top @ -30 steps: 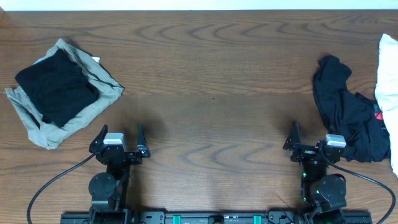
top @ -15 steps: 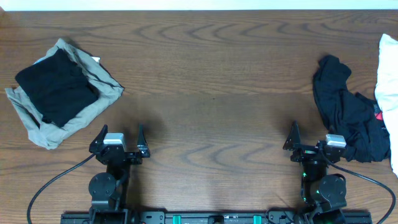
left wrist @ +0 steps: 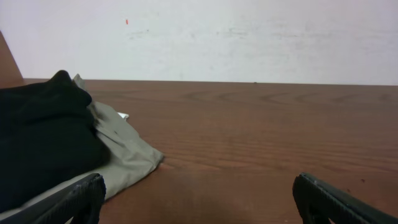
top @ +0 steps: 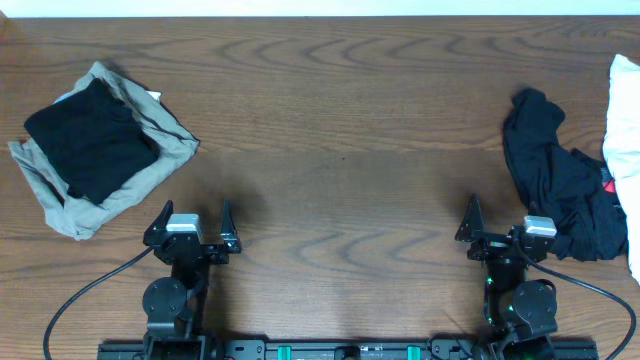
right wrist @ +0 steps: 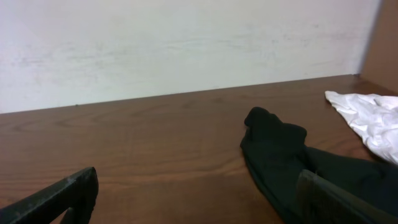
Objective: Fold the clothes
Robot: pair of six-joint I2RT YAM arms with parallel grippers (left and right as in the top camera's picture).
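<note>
The crumpled black garment (top: 560, 190) lies at the right of the overhead frame, a heap whose long axis runs from top to bottom of the picture. Its lower end is just beside the right gripper (top: 502, 225), whose fingers are spread wide and hold nothing. That arm is plainly the nearer one, and any reach would probably go rightward and up the frame. The left gripper (top: 194, 214), also spread and empty, sits well apart from it at lower left, below the folded black piece (top: 90, 140) stacked on the khaki-grey garment (top: 172, 135). The white garment (top: 625, 130) touches the frame's right edge. The right wrist view shows the heap's (right wrist: 280, 155) raised upper end, which the overhead flattens. Only the overhead shows the heap's full length.
</note>
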